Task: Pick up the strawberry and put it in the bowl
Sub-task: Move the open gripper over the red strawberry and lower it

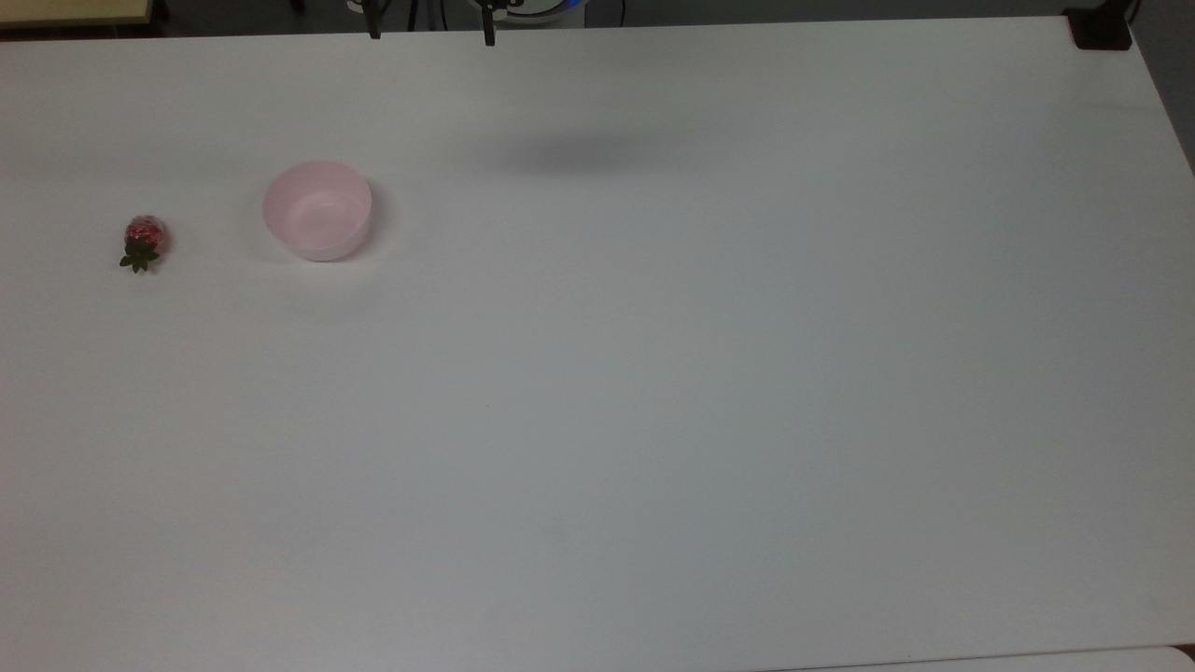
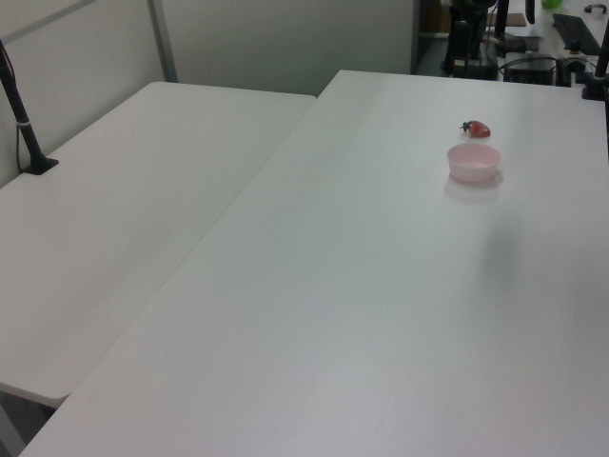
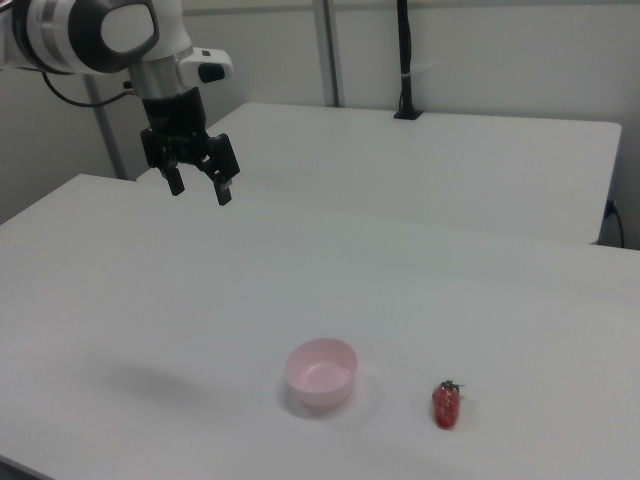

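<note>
Nearest in the right view, the strawberry (image 3: 446, 404) lies on the white table (image 3: 480, 300) (leafy cap pointing away from the camera), just to the right view's right of the pink bowl (image 3: 321, 374) and not touching it. Farther back, the gripper (image 3: 198, 189) hangs well above the table with its fingers spread and nothing between them, while in the top view its two fingertips (image 1: 488, 37) poke in at the upper edge, the rest cut off.

Arm (image 3: 80, 30) cut off (the right view's left).
</note>
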Robot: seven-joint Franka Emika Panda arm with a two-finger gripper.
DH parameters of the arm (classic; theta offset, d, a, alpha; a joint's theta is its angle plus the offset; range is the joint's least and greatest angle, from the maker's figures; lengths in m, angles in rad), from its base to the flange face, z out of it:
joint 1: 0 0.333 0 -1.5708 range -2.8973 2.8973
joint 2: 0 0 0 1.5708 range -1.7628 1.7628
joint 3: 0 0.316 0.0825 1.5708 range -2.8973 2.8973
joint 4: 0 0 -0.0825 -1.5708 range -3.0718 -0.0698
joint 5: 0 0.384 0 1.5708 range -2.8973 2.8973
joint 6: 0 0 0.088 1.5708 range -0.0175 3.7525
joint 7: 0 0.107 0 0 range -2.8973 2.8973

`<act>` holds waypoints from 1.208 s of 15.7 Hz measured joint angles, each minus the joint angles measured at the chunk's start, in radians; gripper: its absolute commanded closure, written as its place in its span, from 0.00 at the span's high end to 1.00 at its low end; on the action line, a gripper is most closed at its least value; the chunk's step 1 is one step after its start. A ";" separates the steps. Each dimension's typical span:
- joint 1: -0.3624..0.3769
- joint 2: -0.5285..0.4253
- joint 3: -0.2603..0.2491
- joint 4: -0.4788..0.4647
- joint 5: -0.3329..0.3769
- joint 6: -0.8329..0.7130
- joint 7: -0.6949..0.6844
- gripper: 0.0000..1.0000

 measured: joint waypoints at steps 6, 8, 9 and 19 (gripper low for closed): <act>0.000 0.000 0.000 0.000 0.000 0.000 -0.005 1.00; 0.000 0.000 0.000 0.000 0.000 0.000 -0.005 1.00; 0.000 0.000 0.000 0.000 0.000 0.000 -0.005 1.00; -0.026 -0.005 -0.044 0.000 -0.022 0.000 -0.201 1.00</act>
